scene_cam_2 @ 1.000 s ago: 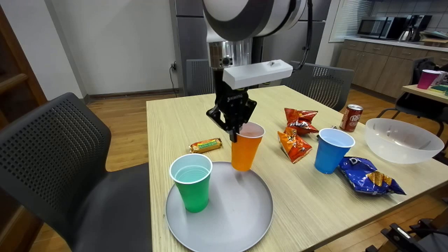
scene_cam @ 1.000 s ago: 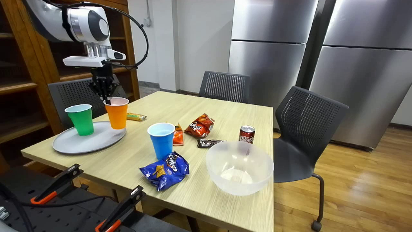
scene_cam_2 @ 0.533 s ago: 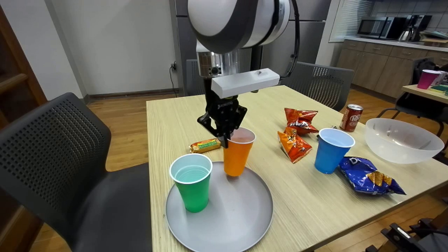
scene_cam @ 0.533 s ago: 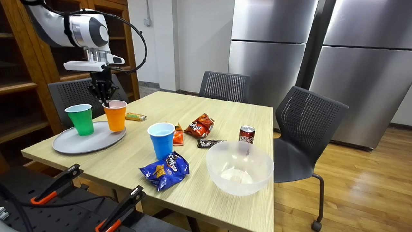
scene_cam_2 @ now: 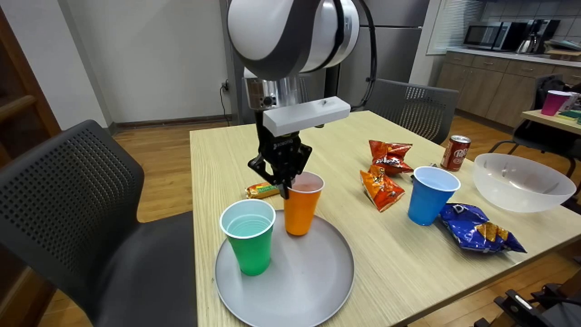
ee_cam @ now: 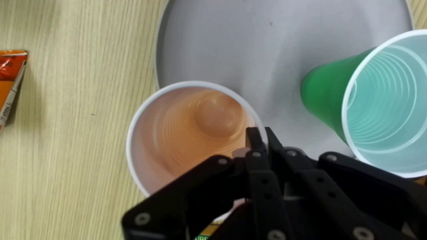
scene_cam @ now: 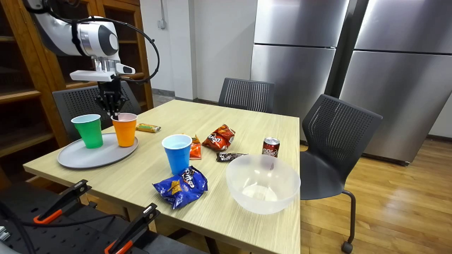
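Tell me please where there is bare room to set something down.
Free: the table between the yellow bar and red chip bag; part of the grey plate, bordered by the green cup and orange cup, away from the bar. Crowded: around the gripper, pinching the orange cup's rim, and where the blue cup and blue chip bag lie close.

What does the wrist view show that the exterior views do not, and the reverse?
Only the wrist view: the round inner bottom of the orange plastic cup.

Only the exterior views: the blue plastic cup with white rim, the round frosted bowl, the dark red metal soda can and the shiny blue snack bag.

Shared by all: that orange plastic cup, the black gripper at its rim, the green plastic cup and the round grey plate.
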`<state>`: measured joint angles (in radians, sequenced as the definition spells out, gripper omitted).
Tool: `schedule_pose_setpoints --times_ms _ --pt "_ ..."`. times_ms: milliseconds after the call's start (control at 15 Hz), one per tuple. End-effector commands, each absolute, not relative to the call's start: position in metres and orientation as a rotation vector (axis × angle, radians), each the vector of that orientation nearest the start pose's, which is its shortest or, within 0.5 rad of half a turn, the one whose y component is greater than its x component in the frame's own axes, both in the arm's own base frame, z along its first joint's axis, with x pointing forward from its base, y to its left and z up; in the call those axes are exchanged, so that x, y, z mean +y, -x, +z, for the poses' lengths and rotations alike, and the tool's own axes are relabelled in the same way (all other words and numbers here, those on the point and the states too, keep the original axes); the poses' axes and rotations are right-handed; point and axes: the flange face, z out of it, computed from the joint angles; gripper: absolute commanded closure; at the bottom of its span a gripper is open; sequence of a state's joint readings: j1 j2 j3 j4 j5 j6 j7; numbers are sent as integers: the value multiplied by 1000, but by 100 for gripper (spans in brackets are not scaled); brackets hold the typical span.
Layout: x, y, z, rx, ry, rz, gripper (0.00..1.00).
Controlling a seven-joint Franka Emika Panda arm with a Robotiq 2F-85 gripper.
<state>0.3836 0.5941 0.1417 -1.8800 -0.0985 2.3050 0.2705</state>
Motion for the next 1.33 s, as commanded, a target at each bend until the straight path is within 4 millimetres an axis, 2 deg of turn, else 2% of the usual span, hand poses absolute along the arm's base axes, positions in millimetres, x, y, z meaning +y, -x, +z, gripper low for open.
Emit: schedule_pose_setpoints --times_ms 0,67,200,733,1067,1267 --pt "314 -542 183 -483 3155 280 99" --pt "314 -542 184 -488 3152 281 70" --pt "316 -541 188 -498 3147 273 62" --pt "323 -537 218 -523 3117 180 2" --pt "315 -541 250 -492 3104 89 0" --pt "303 -546 268 -453 3100 46 0"
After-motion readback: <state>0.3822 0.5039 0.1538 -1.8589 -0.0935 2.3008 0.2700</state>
